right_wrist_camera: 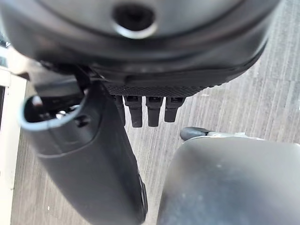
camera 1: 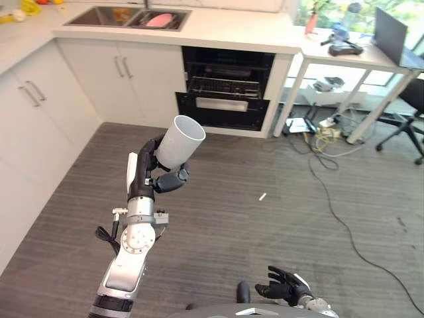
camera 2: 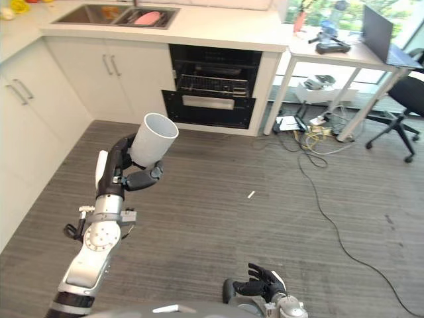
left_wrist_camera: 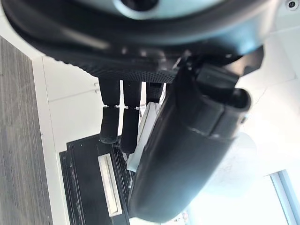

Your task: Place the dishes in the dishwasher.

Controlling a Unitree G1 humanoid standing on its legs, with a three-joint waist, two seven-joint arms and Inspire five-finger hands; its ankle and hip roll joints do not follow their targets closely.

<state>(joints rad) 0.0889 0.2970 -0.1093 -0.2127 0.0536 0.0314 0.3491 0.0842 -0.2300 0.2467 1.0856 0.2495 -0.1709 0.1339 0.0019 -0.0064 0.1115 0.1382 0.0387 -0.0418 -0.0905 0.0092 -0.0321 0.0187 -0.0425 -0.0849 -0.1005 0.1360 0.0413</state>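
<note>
I see the dishwasher (camera 1: 225, 89) set under the white counter (camera 1: 218, 30), its door ajar and a wire rack (camera 1: 224, 86) visible inside. Well in front of it, above the grey floor (camera 1: 265, 225), my left hand (camera 1: 154, 173) wraps fingers and thumb round a plain white cup (camera 1: 179, 142), tilted, its open mouth facing up and away. My right hand (camera 1: 286, 287) hangs low, fingers spread open, holding nothing.
</note>
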